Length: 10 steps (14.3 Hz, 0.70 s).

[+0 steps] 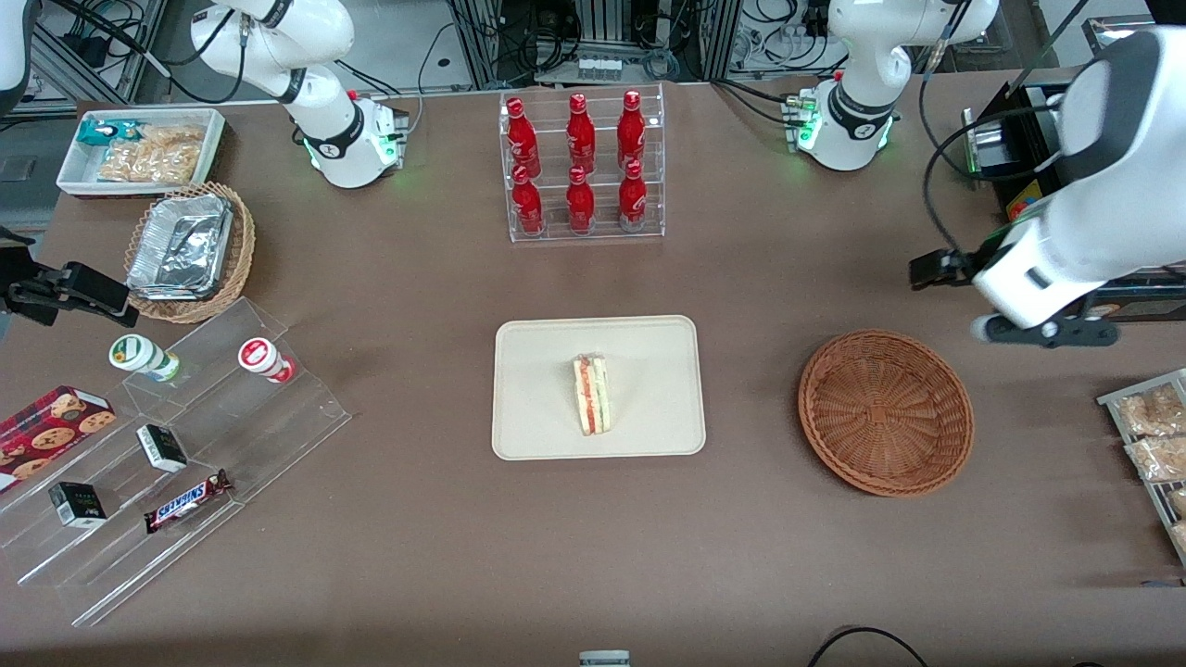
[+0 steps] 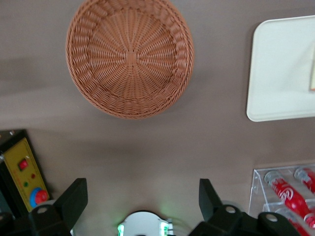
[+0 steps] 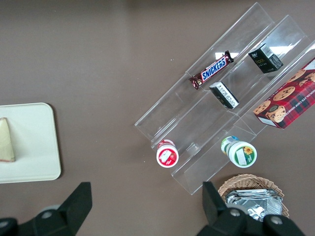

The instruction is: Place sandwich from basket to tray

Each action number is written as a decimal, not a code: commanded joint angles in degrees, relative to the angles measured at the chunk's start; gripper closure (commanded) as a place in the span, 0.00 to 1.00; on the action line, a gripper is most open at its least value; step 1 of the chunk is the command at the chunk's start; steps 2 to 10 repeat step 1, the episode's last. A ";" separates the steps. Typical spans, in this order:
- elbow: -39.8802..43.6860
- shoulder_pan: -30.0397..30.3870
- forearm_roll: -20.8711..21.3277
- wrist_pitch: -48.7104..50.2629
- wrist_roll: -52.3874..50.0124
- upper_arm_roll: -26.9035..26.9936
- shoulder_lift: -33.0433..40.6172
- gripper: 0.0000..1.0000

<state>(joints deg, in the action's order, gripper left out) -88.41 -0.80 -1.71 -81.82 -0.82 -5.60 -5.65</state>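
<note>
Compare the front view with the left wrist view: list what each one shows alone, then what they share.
Front view only: the whole sandwich lying on the tray, the Snickers bar, the foil containers.

Left wrist view only: the yellow button box.

Both: the empty basket, the tray, the red bottles and the gripper, open and holding nothing, raised above the table.

Bare table (image 1: 750, 389) between tray (image 1: 528, 435), basket (image 1: 885, 412); tool (image 2: 142, 201) above.

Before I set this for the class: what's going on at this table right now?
The sandwich already lies on the tray, and the basket is empty. The left arm's tool hangs open above the table, holding nothing, farther from the front camera than the basket. The move looks done.
</note>
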 commanded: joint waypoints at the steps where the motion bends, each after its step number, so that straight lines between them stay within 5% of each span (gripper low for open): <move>1: -1.94 1.85 -0.58 0.17 4.16 -0.47 4.59 0.00; 10: -1.94 1.85 -0.58 0.17 4.16 -0.47 4.59 0.00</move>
